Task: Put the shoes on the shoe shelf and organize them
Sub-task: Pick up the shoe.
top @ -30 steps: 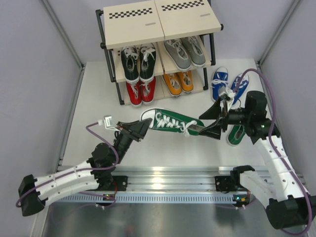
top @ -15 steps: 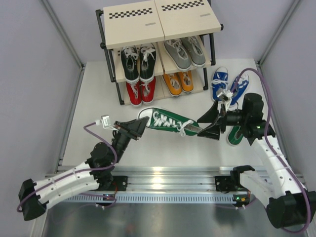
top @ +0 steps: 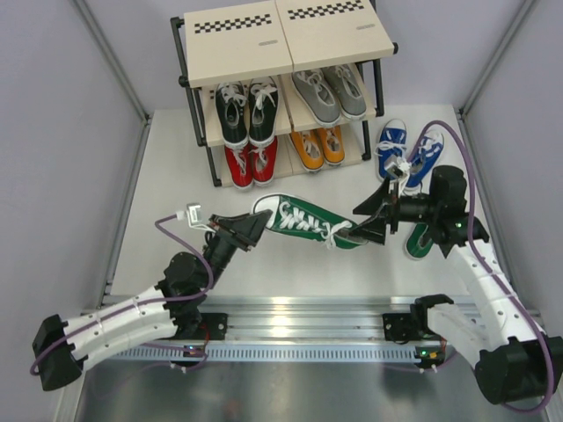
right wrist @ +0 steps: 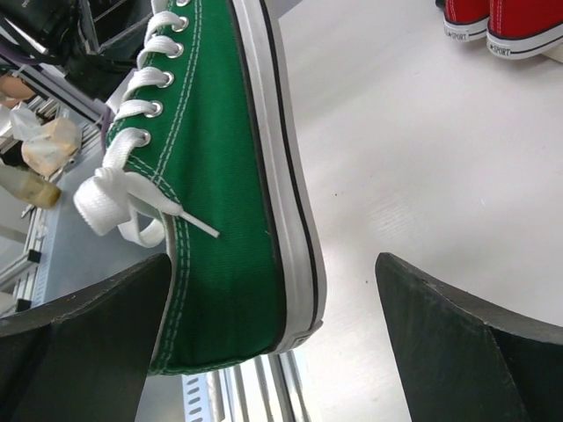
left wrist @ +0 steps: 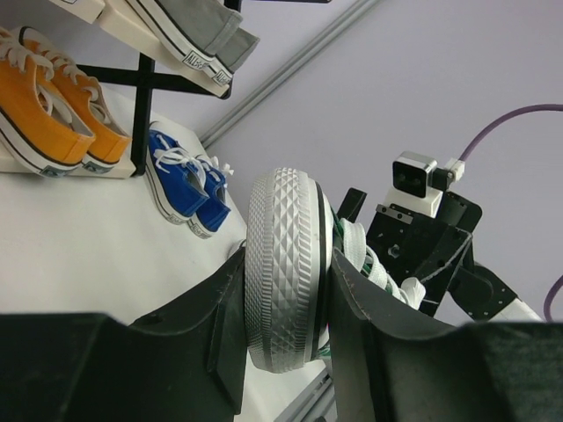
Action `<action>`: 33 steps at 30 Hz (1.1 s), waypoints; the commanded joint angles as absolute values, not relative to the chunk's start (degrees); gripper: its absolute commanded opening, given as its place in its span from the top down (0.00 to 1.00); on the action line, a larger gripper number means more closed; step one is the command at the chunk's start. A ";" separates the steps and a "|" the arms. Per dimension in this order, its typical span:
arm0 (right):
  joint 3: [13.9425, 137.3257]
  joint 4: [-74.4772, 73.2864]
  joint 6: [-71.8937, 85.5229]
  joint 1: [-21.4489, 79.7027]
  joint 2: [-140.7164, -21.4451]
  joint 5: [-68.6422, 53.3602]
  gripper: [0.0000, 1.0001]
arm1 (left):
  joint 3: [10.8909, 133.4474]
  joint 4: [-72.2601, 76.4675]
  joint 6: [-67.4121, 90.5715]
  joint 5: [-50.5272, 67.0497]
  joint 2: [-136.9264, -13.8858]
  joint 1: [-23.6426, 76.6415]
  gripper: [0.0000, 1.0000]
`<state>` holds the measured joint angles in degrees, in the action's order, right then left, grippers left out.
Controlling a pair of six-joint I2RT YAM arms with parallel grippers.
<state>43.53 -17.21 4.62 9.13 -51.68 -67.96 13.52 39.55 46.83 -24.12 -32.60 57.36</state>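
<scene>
Left gripper (top: 253, 225) grips green shoe (top: 301, 218) toe; right gripper (top: 358, 224) jaws spread at heel.

The shelf (top: 242, 57) holds a black pair (top: 247, 110) and a grey pair (top: 330, 92) on its middle tier, with a red pair (top: 251, 163) and an orange pair (top: 318, 145) below. A blue pair (top: 406, 151) sits right of it. One green shoe (top: 303, 220) lies nearer, toe left, and its mate (top: 419, 242) is further right.

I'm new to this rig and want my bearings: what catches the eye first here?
A green shoe stretches between the two arms, in front of the shoe shelf: the left hand clamps its toe, and the right hand stands open around its heel. The shelf holds four pairs, while a blue pair sits on the table to its right.
</scene>
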 commanded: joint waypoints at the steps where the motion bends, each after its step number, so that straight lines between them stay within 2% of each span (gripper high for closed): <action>1: 43.77 -15.64 4.04 8.35 -50.19 -67.85 0.01 | 17.75 50.36 49.31 -22.59 -30.24 57.31 1.00; 7: 40.35 -5.56 14.58 8.70 -51.06 -75.92 0.00 | 17.75 51.50 48.69 -23.20 -30.23 57.39 1.00; 12: 39.90 -4.92 16.52 10.46 -51.33 -75.59 0.02 | 18.98 55.10 48.43 -22.33 -33.66 57.30 1.00; 18: 39.38 -1.76 19.69 11.16 -52.65 -76.90 0.13 | 20.65 57.22 48.52 -21.10 -37.44 57.13 1.00; 21: 39.11 0.60 21.52 11.34 -52.65 -78.74 0.30 | 21.35 57.39 48.52 -20.57 -38.32 57.04 1.00; 22: 39.11 1.57 21.97 11.34 -52.65 -79.79 0.42 | 21.44 57.31 48.43 -20.48 -38.67 56.87 1.00; 24: 39.37 2.37 22.50 11.25 -52.30 -80.42 0.57 | 21.45 56.78 48.43 -20.48 -38.85 56.60 1.00; 25: 39.55 2.46 22.41 11.34 -52.12 -81.12 0.74 | 21.45 56.43 48.25 -20.57 -38.93 56.34 1.00; 27: 39.81 2.29 22.50 11.34 -51.33 -81.04 1.00 | 21.27 55.11 48.25 -20.65 -38.93 56.16 1.00; 33: 41.13 2.46 22.41 10.90 -48.70 -80.42 1.00 | 20.92 48.09 49.21 -23.11 -38.15 54.93 1.00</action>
